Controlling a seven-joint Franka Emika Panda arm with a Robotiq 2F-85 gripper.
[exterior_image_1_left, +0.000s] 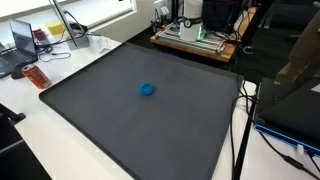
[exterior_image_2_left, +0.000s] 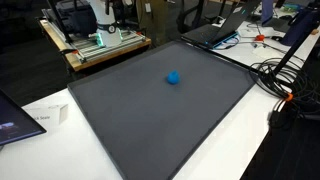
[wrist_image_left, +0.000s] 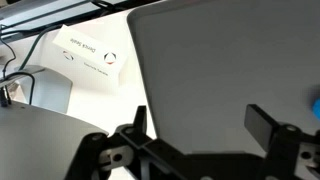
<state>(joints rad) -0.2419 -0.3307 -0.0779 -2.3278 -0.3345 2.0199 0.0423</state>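
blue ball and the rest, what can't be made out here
- blue ball: too small in both exterior views to tell its material; in the wrist view the right edge cuts it to a sliver
- gripper: open in the wrist view, but outside the frame of the first exterior view and at the top edge of the second
- white card: print blurred in the wrist view

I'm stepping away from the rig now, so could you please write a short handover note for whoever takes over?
The gripper is open and empty, over the dark mat near its edge; the first exterior view doesn't show it.
The small blue ball lies alone mid-mat, apart from the gripper.
Done: nothing gripped.
Left: ball not yet touched.
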